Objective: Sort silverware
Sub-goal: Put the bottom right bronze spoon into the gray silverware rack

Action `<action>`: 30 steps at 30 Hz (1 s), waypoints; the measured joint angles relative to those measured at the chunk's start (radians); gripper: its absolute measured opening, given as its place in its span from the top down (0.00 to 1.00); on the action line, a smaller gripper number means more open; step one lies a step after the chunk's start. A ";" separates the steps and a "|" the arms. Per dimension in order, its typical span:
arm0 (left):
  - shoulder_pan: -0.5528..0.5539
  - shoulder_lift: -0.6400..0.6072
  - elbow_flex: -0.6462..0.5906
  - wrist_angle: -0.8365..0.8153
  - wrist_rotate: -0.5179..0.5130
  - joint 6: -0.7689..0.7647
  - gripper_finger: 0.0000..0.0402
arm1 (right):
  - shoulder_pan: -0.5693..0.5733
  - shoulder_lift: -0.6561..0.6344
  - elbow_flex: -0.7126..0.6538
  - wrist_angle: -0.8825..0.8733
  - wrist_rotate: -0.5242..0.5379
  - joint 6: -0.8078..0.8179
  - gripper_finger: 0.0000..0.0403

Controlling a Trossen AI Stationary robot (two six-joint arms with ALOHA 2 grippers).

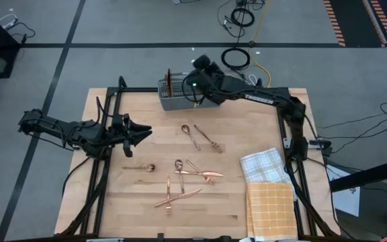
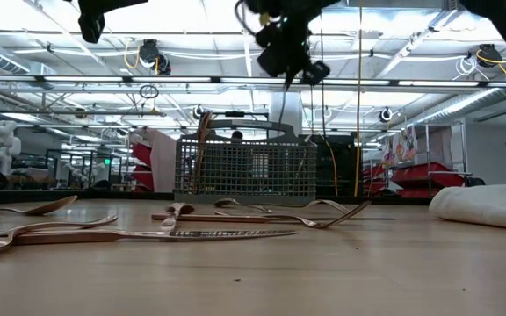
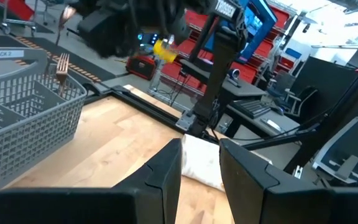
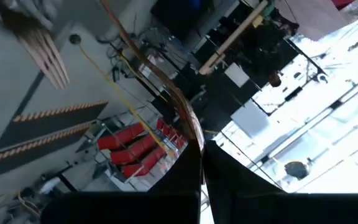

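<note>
Several copper pieces of silverware lie flat in the table's middle: a spoon and a fork (image 1: 200, 138), a lone spoon (image 1: 143, 167) and a loose cluster (image 1: 190, 176). More pieces stand in the grey mesh caddy (image 1: 180, 97) at the far edge, among them a fork with its tines up (image 3: 61, 65). My right gripper (image 1: 197, 65) hovers above the caddy, shut on a slim copper piece (image 4: 179, 106). My left gripper (image 1: 145, 130) is open over the table's left part and holds nothing. My right gripper pinches the thin copper piece by its handle (image 4: 194, 140) between the two fingers. The piece runs on past the fingertips, lifted clear above the caddy. Which kind of piece it is I cannot tell.
A white checked cloth (image 1: 263, 165) and an orange checked cloth (image 1: 271, 208) lie at the table's right near corner. Black frame rails run along the table's left and right sides. Bare wood lies between the caddy and the loose silverware.
</note>
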 joint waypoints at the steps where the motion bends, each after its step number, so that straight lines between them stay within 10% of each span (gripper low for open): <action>1: 0.000 0.000 0.000 -0.002 0.000 0.000 0.72 | -0.001 0.011 0.000 0.000 -0.009 0.005 1.00; 30: 0.000 0.000 0.000 -0.048 -0.018 0.002 0.72 | -0.003 0.154 0.001 -0.178 -0.284 0.182 0.93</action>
